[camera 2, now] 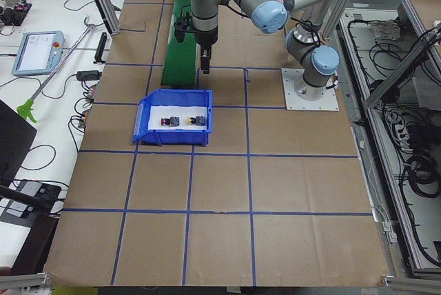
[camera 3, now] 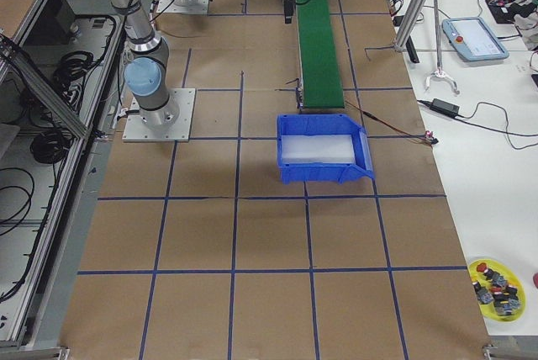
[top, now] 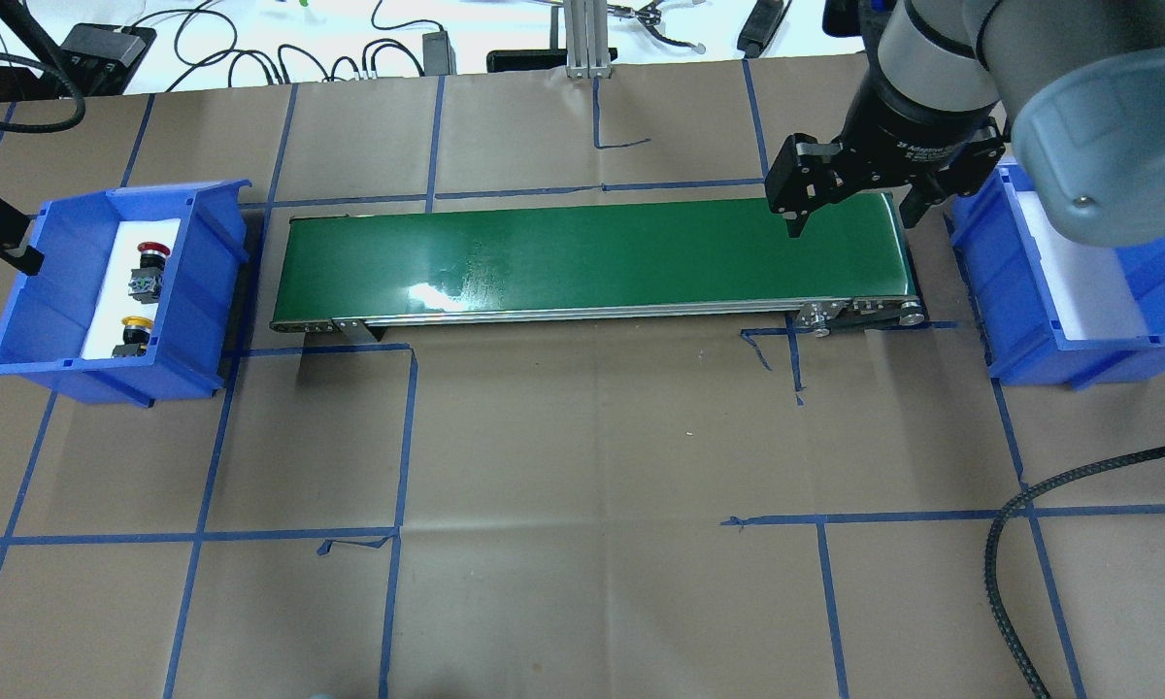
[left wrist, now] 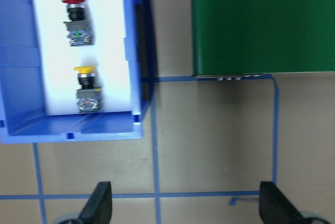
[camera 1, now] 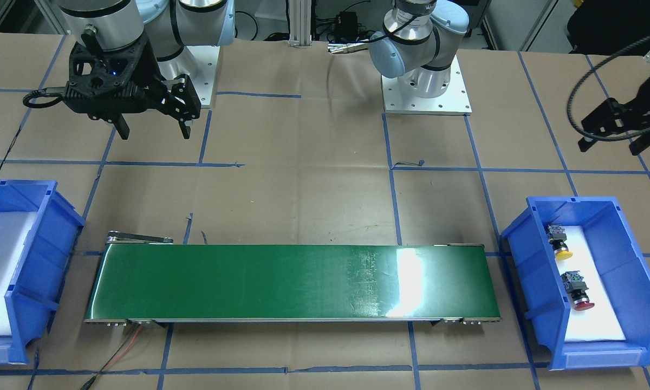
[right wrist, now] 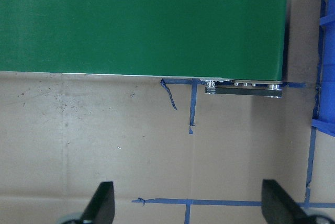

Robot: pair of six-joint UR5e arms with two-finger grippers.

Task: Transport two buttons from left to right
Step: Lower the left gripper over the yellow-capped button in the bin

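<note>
Overhead exterior: red button and yellow button lie in the blue bin at nine o'clock; the right claw hangs open, empty, at three. Left wrist-mounted: left claw gapes empty, bin at eleven o'clock; it may snag the bin wall on descent.

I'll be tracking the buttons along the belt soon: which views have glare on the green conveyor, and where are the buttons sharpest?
Front-facing view: a broad white glare patch washes out the conveyor belt toward the buttons' end. Overhead view: only a small glint. Left wrist view: no glare; the red button and yellow button show clearest, slightly soft.
</note>
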